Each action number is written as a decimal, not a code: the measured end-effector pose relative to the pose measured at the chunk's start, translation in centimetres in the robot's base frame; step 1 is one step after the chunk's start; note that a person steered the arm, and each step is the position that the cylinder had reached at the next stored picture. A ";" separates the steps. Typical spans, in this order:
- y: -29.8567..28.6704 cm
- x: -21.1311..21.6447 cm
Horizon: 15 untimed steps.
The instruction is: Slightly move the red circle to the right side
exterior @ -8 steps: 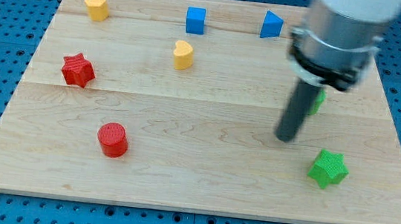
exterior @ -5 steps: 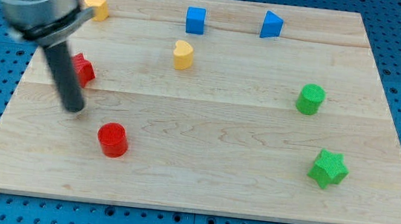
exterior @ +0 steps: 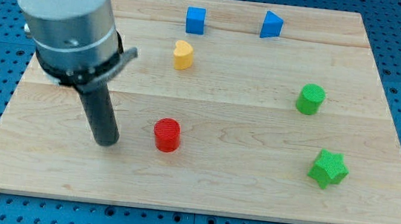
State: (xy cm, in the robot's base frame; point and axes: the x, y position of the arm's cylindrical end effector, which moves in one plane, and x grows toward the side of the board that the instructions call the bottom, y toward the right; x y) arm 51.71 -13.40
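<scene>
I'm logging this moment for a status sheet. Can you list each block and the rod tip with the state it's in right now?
my tip: on the board, left of the red circle, a gap between them.
red circle: upright, free.
yellow block: standing alone.
blue cube: resting near the top edge.
blue triangle: resting near the top edge.
green circle: upright, untouched.
green star: lying flat, untouched.
</scene>
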 end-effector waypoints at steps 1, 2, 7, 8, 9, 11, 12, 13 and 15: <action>2.7 -4.2; 7.9 -3.3; 10.0 -1.2; 10.0 -1.1; 10.0 -0.7; 10.0 -0.2; 10.3 -0.1; 10.3 -0.1; 12.2 -1.2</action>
State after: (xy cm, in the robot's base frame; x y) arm 50.49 -1.24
